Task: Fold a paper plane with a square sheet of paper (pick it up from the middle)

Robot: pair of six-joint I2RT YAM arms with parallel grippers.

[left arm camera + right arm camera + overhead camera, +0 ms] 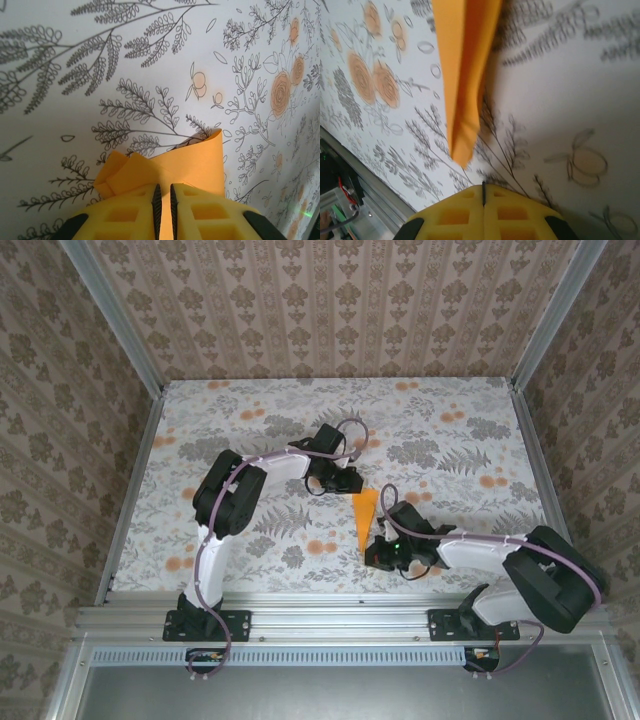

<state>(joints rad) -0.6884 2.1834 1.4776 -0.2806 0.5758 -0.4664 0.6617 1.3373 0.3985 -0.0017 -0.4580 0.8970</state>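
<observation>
Nearest: left gripper [163, 189] pinches wide end of paper plane [192, 162], jaws narrow; right gripper [484, 187] closed, empty, plane's tip just ahead, apart.

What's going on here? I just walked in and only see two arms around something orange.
Two robot arms are folding an orange paper plane on the flower-print table. The paper is now a narrow, creased dart. The left fingers look pinched on its wide end, with paper running into the slit between them. The right fingers are shut with nothing between them, just short of the pointed tip.
</observation>
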